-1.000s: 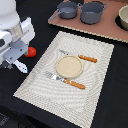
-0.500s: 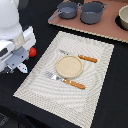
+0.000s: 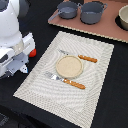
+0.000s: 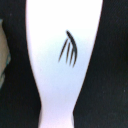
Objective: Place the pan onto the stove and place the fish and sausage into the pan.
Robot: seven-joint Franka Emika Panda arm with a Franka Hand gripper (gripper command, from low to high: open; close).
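The small grey-blue pan (image 3: 67, 9) sits on the pinkish-brown stove (image 3: 107, 31) at the back, next to a larger pot. The red sausage (image 3: 32, 52) lies on the dark table at the exterior view's left, right beside my white gripper (image 3: 14, 65). The gripper hangs low over the table there; its fingers do not show, so I cannot tell whether it is open or shut. The white fish (image 4: 64, 60) with dark fin marks fills the wrist view, very close under the hand. In the exterior view the fish is partly hidden by the arm.
A striped beige placemat (image 3: 95, 70) holds a round beige plate (image 3: 68, 66), a fork (image 3: 65, 80) and a knife (image 3: 80, 57) with orange handles. A grey two-handled pot (image 3: 93, 12) and a pale bowl (image 3: 123, 20) stand on the stove.
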